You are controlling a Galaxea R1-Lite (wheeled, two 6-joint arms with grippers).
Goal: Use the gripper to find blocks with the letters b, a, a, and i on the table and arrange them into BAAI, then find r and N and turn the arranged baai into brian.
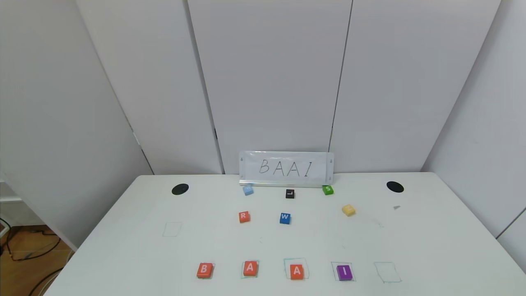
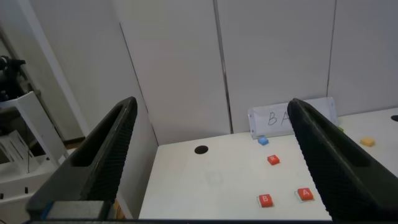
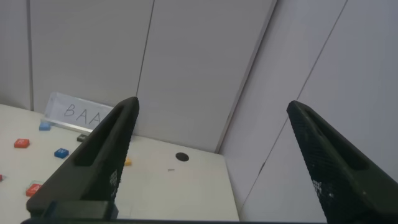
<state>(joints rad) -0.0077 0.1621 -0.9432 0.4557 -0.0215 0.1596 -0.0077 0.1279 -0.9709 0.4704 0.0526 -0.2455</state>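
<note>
**BAAI row laid out; R and N next**

Head view: B block (image 1: 204,270), first A block (image 1: 250,268), second A block (image 1: 296,271) and purple I block (image 1: 344,272) in one line along the near edge of the worktop (image 1: 431,246), well apart from one another, spelling BAAI. One drawn square (image 1: 387,272) bare just beyond the I. Probably first half done, swap to BRIAN pending. R block (image 1: 244,216) farther back, mid-worktop, level with a blue W block (image 1: 285,218). N not legible anywhere; perhaps the pale blue block (image 1: 248,190) or the yellow block (image 1: 348,210), lettering too faint to tell. Also a black L block (image 1: 290,193), a green S block (image 1: 327,190), a BAAI sign (image 1: 286,168) at the back, and two black discs (image 1: 180,189). No arm in sight here.

Left wrist view: left pincer (image 2: 211,162) spread wide, nothing between the jaws, raised off to the left side of the worktop. R, B and one A seen beyond.

Right wrist view: right pincer (image 3: 211,162) likewise wide apart and empty, raised off to the right side.

Next move, by judgement: reach for R, then make room after B by shifting the first A. W well apart from R, so ample clearance for a jaw on that side.
</note>
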